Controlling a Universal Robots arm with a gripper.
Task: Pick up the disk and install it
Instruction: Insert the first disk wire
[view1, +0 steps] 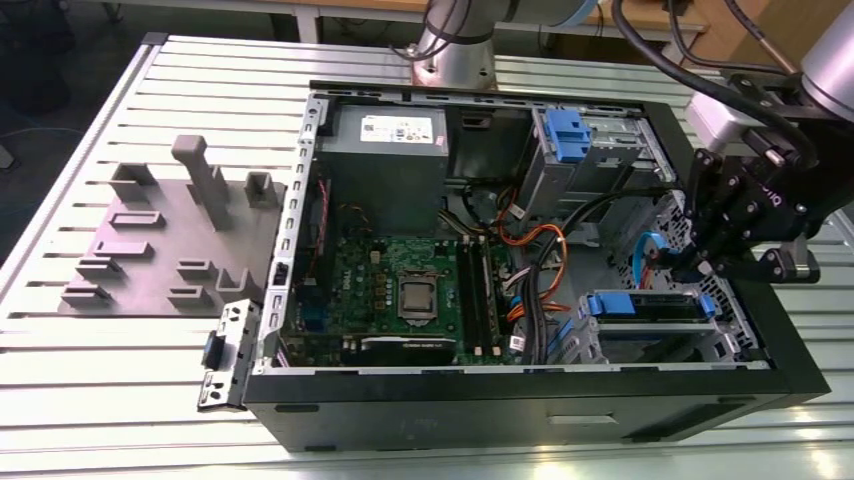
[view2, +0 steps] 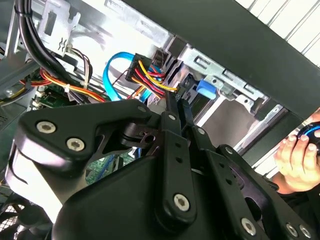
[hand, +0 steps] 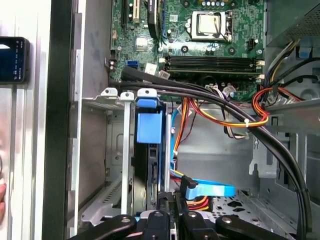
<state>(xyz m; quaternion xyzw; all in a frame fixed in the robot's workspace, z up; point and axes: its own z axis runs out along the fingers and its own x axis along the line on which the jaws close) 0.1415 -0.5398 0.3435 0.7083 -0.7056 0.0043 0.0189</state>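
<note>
Hanging over the drive cage at the exterior view's right end of the open computer case (view1: 534, 410), the gripper (view1: 697, 268) points its black fingers down toward the disk (view1: 647, 305). The disk lies seated in that cage, its blue carrier facing up between the metal rails. In the first wrist view the disk (hand: 149, 127) stands edge-on in its slot, blue tab at the end, with the gripper (hand: 172, 196) just beside it and close to a flat blue data cable (hand: 210, 190).

The only label worth noting is the white sticker (view1: 400, 127) on the grey power-supply box (view1: 387, 160); its print is too small to make out. The motherboard (view1: 400, 290) carries white markings that are equally unreadable, around a bare processor in its socket (hand: 210, 22).

In the second wrist view the gripper (view2: 176, 102) seems clenched, fingers nearly together with something thin between them. Whether the tips touch the disk's carrier I cannot tell.

A bundle of red, yellow and black power wires (view2: 150, 75) hangs just past the fingertips. A person's hand (view2: 295, 155) sits outside the case wall. A grey parts fixture (view1: 174, 230) rests on the slatted table (view1: 80, 380), close beside the case.
</note>
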